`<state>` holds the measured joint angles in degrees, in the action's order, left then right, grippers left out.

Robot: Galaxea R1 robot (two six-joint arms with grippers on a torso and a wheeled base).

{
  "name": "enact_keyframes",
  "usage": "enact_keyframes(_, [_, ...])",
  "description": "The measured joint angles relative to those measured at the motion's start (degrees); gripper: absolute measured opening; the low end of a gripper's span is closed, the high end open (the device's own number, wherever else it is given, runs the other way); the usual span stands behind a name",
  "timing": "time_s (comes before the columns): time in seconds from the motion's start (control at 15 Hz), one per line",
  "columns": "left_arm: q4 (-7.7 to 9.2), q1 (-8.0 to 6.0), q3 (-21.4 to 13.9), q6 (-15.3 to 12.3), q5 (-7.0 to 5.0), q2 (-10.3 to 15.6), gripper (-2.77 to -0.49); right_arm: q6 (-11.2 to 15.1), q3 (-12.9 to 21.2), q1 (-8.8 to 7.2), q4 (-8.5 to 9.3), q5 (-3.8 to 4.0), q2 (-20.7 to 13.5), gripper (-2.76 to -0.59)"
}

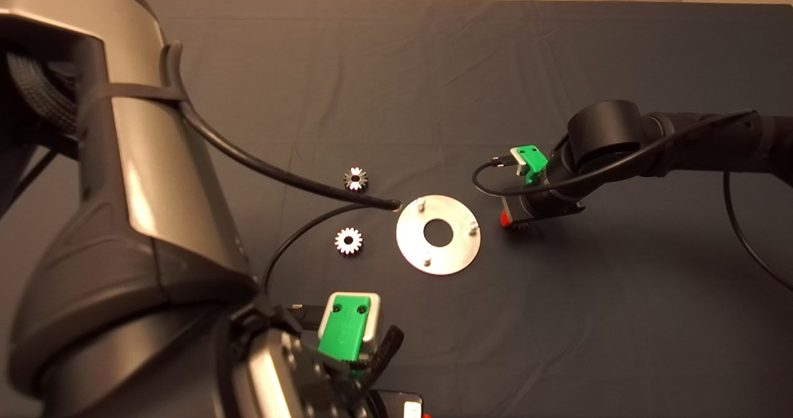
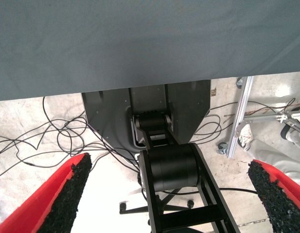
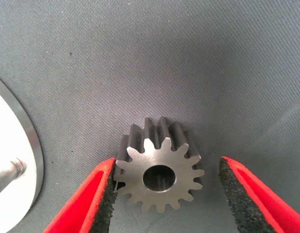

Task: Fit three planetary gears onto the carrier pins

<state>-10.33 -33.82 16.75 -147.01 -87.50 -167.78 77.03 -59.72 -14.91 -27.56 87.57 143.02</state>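
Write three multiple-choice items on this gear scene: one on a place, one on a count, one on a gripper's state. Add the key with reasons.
1. Where is the right gripper?
A. Just right of the disc
B. Over the two gears on the left
C. Parked at the lower edge

2. How many gears sit on the pins?
A. Three
B. One
C. None

3. How are the right gripper's fingers?
A. Shut on a pin
B. Open around a gear
C. Open over bare mat

Key: 1 A, it is low at the disc's right edge. 2 C, all three pins are bare. 3 B, one pad touches the gear, the other stands off.
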Motion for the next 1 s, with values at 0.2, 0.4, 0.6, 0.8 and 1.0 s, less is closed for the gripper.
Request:
enact_keyframes(0.2, [0.46,0.0,0.0,0.0,0.0,0.0,-0.92,0.0,0.3,0.0,0.0,-0.17,0.0,-1.98])
enact_keyframes(0.4, [1.04,0.0,0.0,0.0,0.0,0.0,-0.92,0.0,0.9,0.0,0.0,-0.09,0.0,-1.98])
enact_keyframes(0.6, [1.16,0.0,0.0,0.0,0.0,0.0,-0.92,0.0,1.3,0.0,-0.02,-0.06,0.0,-2.13])
enact_keyframes(0.8, [1.32,0.0,0.0,0.0,0.02,0.0,-0.92,0.0,1.7,0.02,-0.02,-0.06,-0.2,-2.13])
enact_keyframes(1.0, [1.35,0.0,0.0,0.0,0.0,0.0,-0.92,0.0,1.7,0.17,0.0,-0.06,-0.4,-2.13])
